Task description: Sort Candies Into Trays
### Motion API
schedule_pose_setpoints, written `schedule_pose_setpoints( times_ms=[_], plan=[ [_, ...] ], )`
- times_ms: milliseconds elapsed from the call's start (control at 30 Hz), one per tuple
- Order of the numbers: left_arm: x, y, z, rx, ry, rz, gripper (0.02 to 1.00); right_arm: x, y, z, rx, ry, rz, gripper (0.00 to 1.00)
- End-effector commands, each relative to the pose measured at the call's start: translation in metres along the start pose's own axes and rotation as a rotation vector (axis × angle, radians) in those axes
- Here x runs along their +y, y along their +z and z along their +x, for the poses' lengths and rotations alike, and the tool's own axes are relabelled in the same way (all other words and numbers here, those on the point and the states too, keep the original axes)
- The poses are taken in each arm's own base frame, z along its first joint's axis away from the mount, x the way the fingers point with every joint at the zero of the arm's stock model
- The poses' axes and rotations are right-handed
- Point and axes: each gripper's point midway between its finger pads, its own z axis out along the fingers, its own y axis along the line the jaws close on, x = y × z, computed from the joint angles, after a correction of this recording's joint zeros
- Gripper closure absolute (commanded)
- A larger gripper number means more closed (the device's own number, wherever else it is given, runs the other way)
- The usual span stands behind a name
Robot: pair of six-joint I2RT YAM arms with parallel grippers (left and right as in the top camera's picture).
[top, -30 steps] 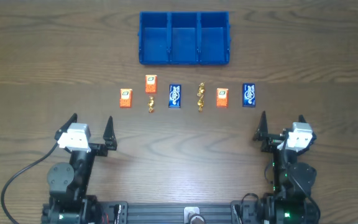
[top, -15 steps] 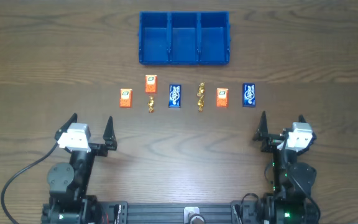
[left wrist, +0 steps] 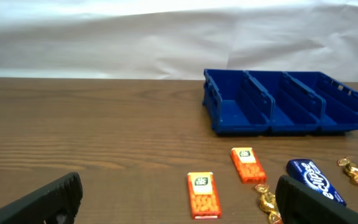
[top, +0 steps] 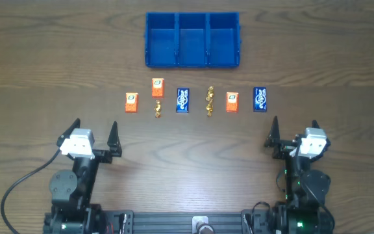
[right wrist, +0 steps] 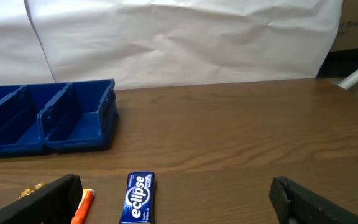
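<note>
Logging from the top camera: left end effector [top: 95,128], lower left of frame, fingers spread wide, gripping nothing. Right end effector [top: 295,127], lower right, likewise spread and unloaded. Above them, mid-frame, I read the candies on the counter [top: 44,65] left to right: first orange box [top: 131,103], second orange box [top: 157,87] with a gold sweet [top: 158,108] just below it, blue pack [top: 182,99], gold cluster [top: 209,101], third orange box [top: 232,101], second blue pack [top: 260,99]. Blue tray [top: 192,63], three compartments, upper centre, close behind the row.
</note>
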Motion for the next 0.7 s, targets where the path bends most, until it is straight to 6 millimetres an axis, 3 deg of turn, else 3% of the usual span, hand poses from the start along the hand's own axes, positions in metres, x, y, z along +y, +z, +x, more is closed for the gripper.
schedule_pose_setpoints(
  times_ms=[33,200,300,400,567,700],
  plan=[
    [-0.004,0.001,-0.001,0.053,-0.034,0.021,0.020,0.003,0.000,0.001,0.000,-0.012,-0.015,0.001],
    [-0.010,0.005,-0.066,0.162,-0.103,0.025,0.020,0.003,0.000,0.001,0.000,-0.012,-0.014,0.001],
    [-0.012,0.018,-0.106,0.346,-0.131,0.003,0.023,0.003,0.000,0.001,0.000,-0.012,-0.014,0.001],
    [-0.012,0.036,-0.122,0.505,-0.149,-0.013,0.020,0.003,0.000,0.001,0.000,-0.012,-0.014,0.001],
    [-0.014,0.072,-0.113,0.726,-0.151,-0.055,0.020,0.003,0.000,0.001,0.000,-0.012,-0.014,0.001],
    [-0.021,0.103,-0.075,0.880,-0.137,-0.053,0.020,0.003,0.000,0.001,0.000,-0.012,-0.014,0.001]
  ],
)
